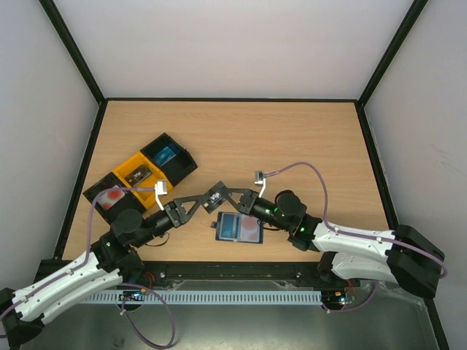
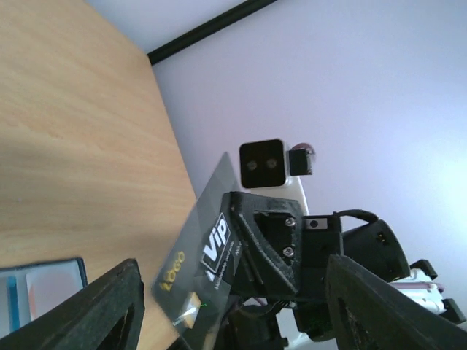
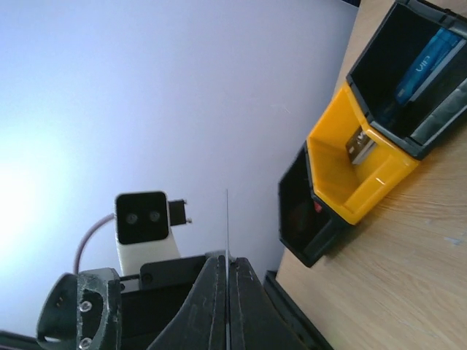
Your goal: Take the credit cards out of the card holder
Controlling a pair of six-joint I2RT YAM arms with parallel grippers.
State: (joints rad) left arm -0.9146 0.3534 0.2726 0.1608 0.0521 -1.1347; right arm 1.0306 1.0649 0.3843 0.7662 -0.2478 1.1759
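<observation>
The wooden surface is bounded by a black frame and white walls.

Three trays stand in a diagonal row by the left edge:
- Black tray: blue card.
- Yellow tray: dark card.
- Second black tray: pinkish-red card.

The card holder lies open at the middle of the near edge and contains a light blue card and a pinkish card.

Above it, the right gripper is clenched on a VIP card. The left gripper is released, with its fingers spread on either side of that card.
</observation>
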